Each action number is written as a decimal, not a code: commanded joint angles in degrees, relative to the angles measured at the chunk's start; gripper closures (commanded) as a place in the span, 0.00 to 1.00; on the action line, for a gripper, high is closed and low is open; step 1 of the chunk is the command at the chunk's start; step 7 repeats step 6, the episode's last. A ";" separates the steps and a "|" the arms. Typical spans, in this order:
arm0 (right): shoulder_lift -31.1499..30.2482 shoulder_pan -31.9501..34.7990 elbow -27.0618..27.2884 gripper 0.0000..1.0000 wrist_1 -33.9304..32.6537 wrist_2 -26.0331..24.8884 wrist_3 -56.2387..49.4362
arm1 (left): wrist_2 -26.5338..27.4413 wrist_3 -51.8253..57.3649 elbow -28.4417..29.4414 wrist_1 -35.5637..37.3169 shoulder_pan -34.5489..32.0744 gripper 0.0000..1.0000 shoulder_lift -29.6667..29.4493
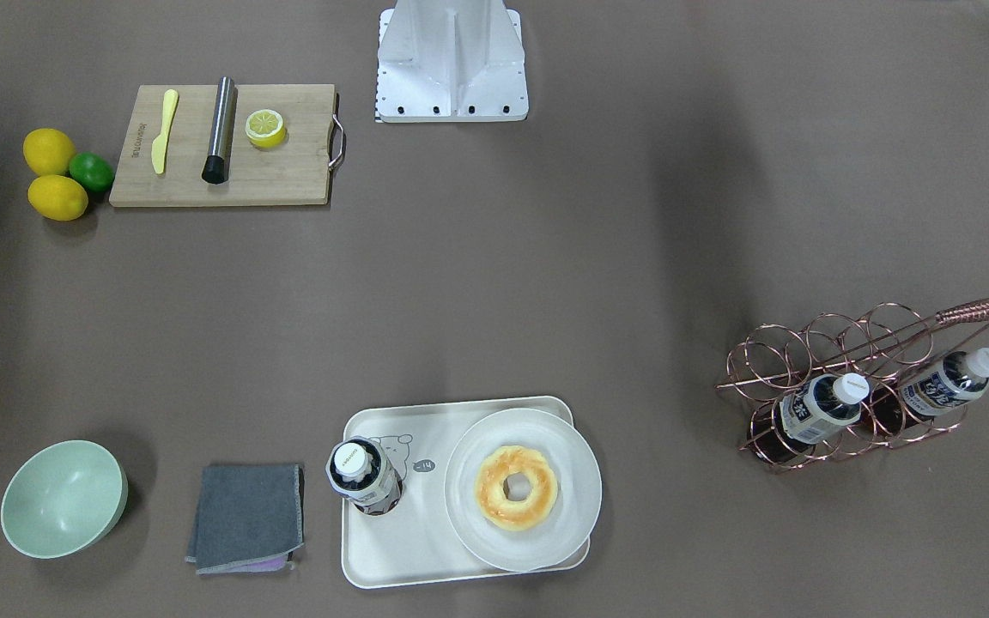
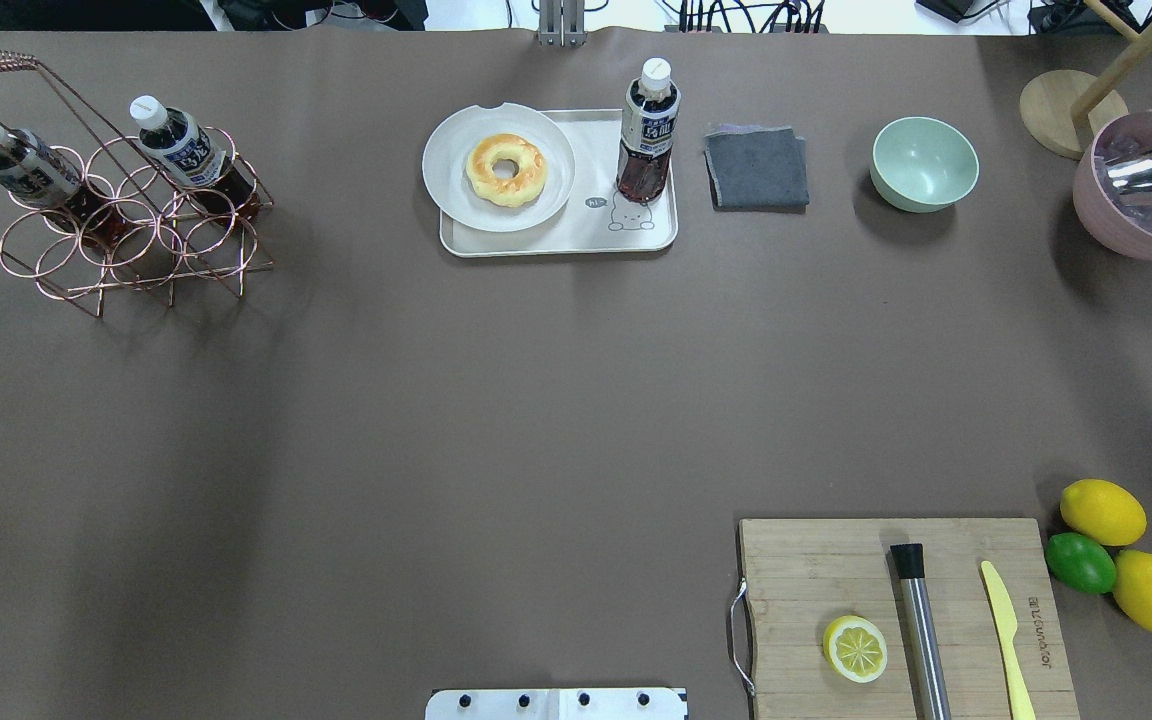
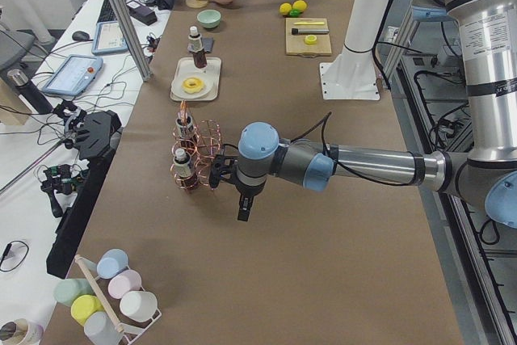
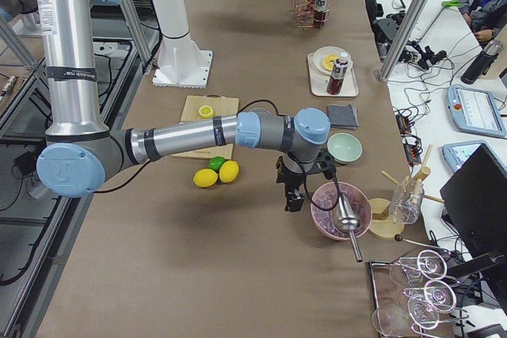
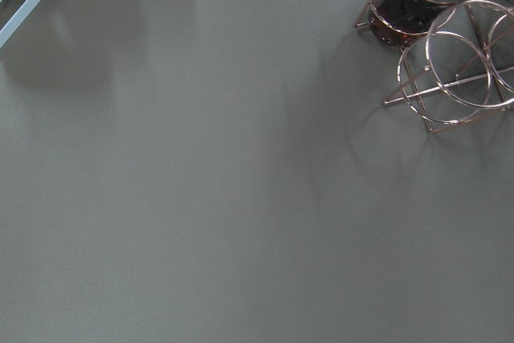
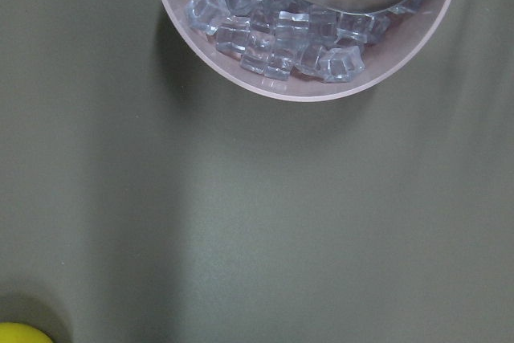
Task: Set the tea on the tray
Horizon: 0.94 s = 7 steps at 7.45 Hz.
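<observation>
One tea bottle (image 1: 364, 475) stands upright on the cream tray (image 1: 409, 549), next to the bear drawing; it also shows in the overhead view (image 2: 648, 130) on the tray (image 2: 656, 238). Two more tea bottles (image 2: 176, 135) (image 2: 21, 165) lean in a copper wire rack (image 2: 126, 240). My left gripper (image 3: 243, 212) hangs over the table beside the rack, seen only in the left side view. My right gripper (image 4: 293, 202) hangs near the pink ice bowl (image 4: 339, 210), seen clearly only in the right side view. I cannot tell whether either is open or shut.
A round white plate (image 2: 456, 180) with a doughnut (image 2: 505, 169) overlaps the tray's left part. A grey cloth (image 2: 756, 166) and green bowl (image 2: 924, 163) lie to its right. A cutting board (image 2: 836, 570) with half lemon, muddler and knife, and lemons with a lime (image 2: 1081, 562), sit near right.
</observation>
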 commanded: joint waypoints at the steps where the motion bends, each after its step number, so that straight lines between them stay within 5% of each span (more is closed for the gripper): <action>1: 0.39 -0.12 -1.77 0.00 1.30 -0.18 0.35 | 3.47 -0.13 1.70 0.03 0.03 0.03 -2.15; 7: 0.65 -0.12 -2.21 0.00 2.54 -2.56 0.44 | 4.12 -0.13 3.29 -0.06 0.03 0.03 -4.46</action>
